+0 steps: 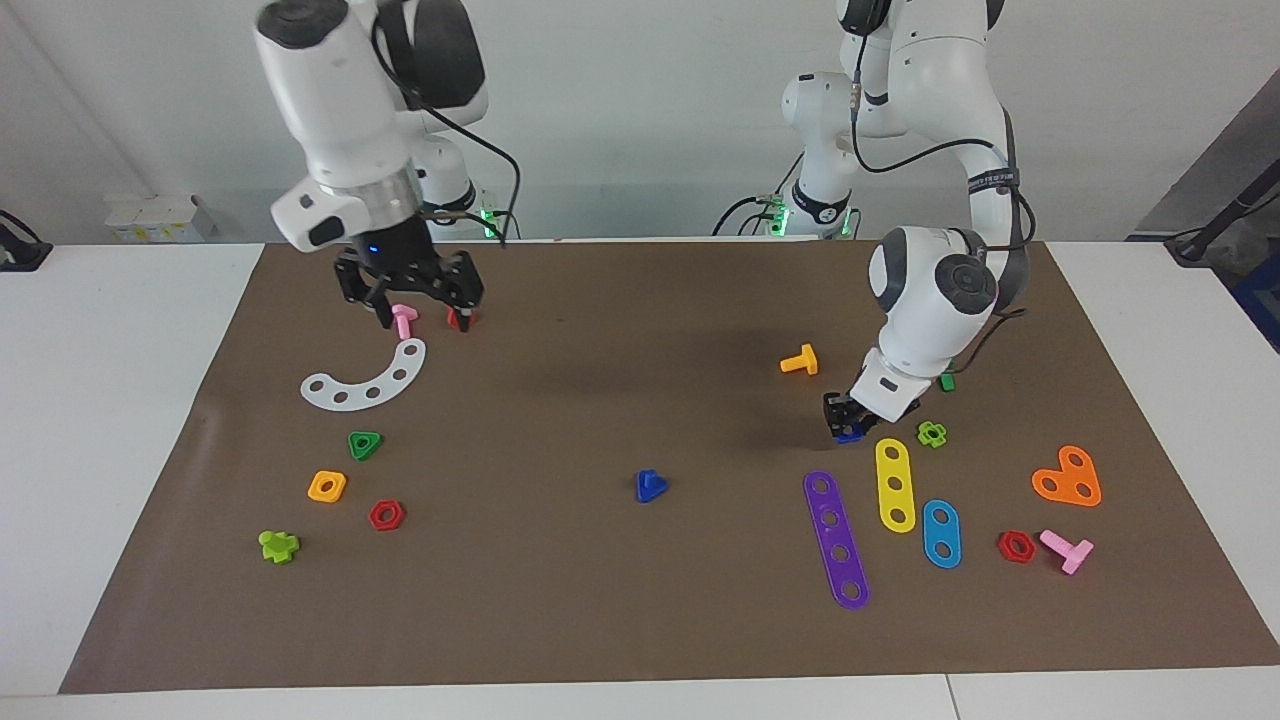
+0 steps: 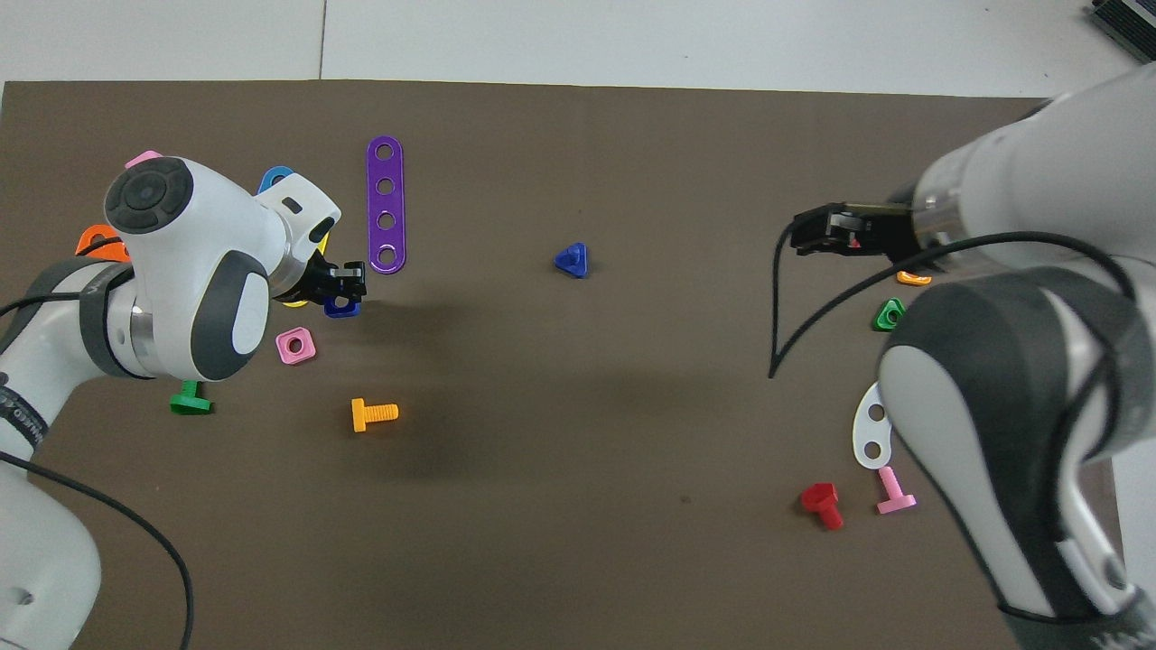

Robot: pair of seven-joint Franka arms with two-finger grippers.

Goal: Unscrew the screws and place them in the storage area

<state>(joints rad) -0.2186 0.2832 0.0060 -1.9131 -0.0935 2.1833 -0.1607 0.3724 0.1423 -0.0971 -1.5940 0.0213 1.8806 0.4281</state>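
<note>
L gripper (image 1: pixel 845 420): black two-finger claw, low over mat toward L arm's end of bench; fingers pinched on the dark-blue square plastic nut (image 2: pixel 341 309), round hole partly visible, nut half hidden by fingers. Whether nut touches mat: can't tell.
R gripper (image 1: pixel 415 300): black claw up in air over red hexagonal plastic nut, on mat's half away from the robots, R arm's end; fingers spread wide, nothing in them.
Blue bolt: small dark-blue plastic bolt w/ triangular head (image 1: pixel 651 486), stub pointing up, alone mid-mat, well apart from both claws.
Shapes nr L claw: glossy flat strips w/ holes, purple 4-hole strip (image 1: pixel 836 538), yellow 3-hole strip (image 1: pixel 893 483); pink square nut (image 2: pixel 296 345); orange ridged-shank bolt (image 2: pixel 372 414) lying on its side.
Hidden/cut off: white curved plastic plate w/ holes (image 1: pixel 366 380) mostly covered by R arm in overhead view; green triangular nut (image 1: pixel 364 444) partly covered there too; green bolt (image 2: pixel 189 399) nearly hidden by L arm in facing view.
Surface: matte brown mat (image 1: pixel 600 600) on white bench (image 1: pixel 120 400).
Room: plain pale wall, cables along it.
</note>
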